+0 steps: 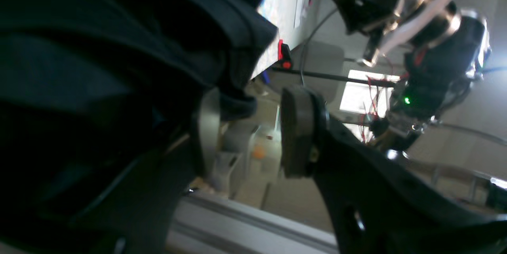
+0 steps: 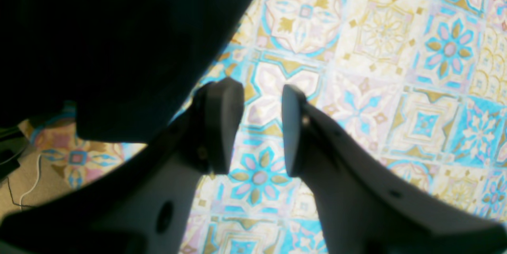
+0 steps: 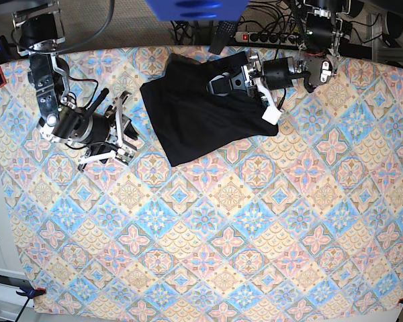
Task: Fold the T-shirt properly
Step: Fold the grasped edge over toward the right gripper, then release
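Clearly the T-shirt (image 3: 195,111) is lying crumpled in the upper middle of the desk (image 3: 255,235), soft, light and limp. Its hems and corners are offering the best hold. The left pincer (image 3: 218,84) is gaping over its top edge, cloth draping 1 finger; the right pincer (image 3: 124,127) is gaping empty at upper left.

Left hand (image 1: 249,135) partly hidden by T-shirt (image 3: 195,114), far arm blurred, shirt cropped in wrist views

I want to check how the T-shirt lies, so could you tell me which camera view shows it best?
The base view: the whole black T-shirt shows, spread rumpled on the patterned tablecloth. The left wrist view shows only dark folds up close; the right wrist view shows only a dark, featureless edge.
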Robot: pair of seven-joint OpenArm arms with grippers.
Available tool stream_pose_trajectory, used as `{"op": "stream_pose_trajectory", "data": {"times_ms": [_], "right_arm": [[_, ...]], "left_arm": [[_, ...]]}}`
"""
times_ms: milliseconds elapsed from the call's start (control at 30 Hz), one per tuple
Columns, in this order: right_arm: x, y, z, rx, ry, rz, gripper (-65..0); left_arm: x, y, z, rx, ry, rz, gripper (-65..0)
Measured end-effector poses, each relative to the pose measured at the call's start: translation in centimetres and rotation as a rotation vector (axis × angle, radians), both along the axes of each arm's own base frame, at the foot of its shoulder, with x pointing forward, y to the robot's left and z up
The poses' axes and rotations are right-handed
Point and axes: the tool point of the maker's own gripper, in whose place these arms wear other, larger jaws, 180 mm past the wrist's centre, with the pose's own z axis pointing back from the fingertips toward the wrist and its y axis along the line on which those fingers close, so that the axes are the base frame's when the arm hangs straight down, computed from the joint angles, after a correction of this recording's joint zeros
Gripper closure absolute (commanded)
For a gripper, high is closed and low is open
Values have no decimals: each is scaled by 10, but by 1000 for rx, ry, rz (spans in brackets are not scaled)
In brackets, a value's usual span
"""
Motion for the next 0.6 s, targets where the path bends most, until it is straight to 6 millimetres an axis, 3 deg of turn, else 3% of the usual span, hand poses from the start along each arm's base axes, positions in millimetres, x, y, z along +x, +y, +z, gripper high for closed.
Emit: {"op": "stream_pose_trajectory", "data": {"times_ms": [133, 200, 267, 300, 367, 500, 600], "right_arm": [[-2, 1, -1, 3, 6, 0, -196], [-2, 1, -1, 3, 5, 1, -196], [-2, 1, -1, 2, 4, 1, -196], [-2, 1, -1, 3, 4, 1, -196], [-2, 2, 0, 4, 2, 2, -196], [-3, 2, 0, 4, 2, 3, -196], [-3, 3, 0, 7, 1, 4, -196]], "left_arm": [[0, -3, -12, 0, 42, 8, -232], [1, -9, -9, -12, 36, -8, -153], [1, -15, -7, -16, 29, -34, -16], [1, -16, -7, -17, 27, -37, 0], [0, -13, -9, -5, 28, -40, 0], [-16, 15, -21, 74, 57, -59, 0], [-22, 26, -10, 102, 21, -85, 0]]}}
